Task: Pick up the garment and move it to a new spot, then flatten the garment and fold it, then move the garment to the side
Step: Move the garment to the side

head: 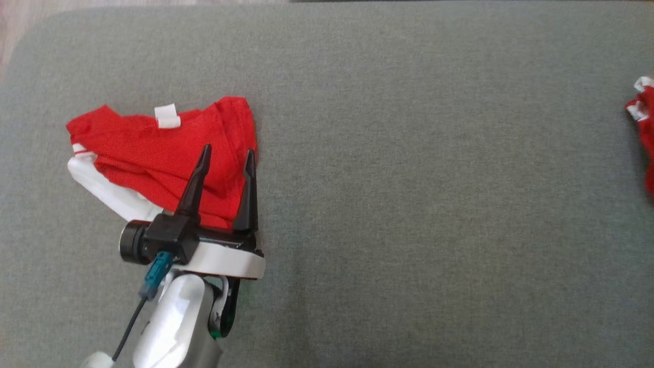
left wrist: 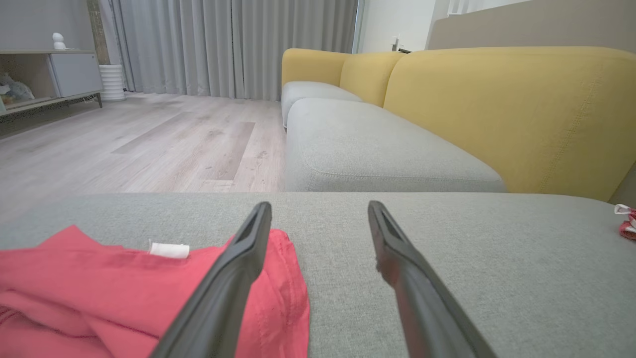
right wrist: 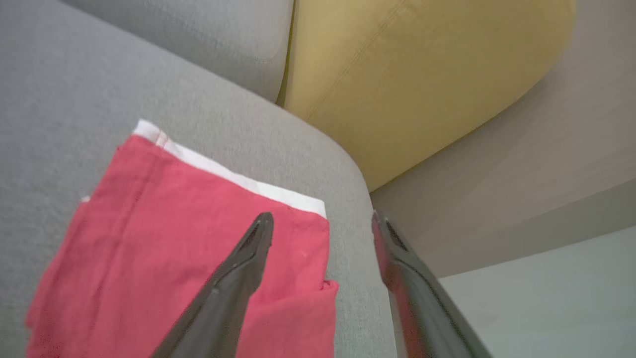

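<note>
Since the garment (head: 143, 148) looks soft and light, pinch its right hem. The left gripper (head: 228, 149) is spread wide, holding nothing.

Left end effector (head: 228, 151): two dark fingers (head: 194, 186) spread apart, tips pointing up head view, holding nothing. Black wrist block (head: 171, 237) behind them, teal connector (head: 156, 273) with cable at its side. Pale left forearm (head: 176, 317) rises from lower left edge. Right end effector (right wrist: 322, 217): fingers parted, holding nothing.
</note>
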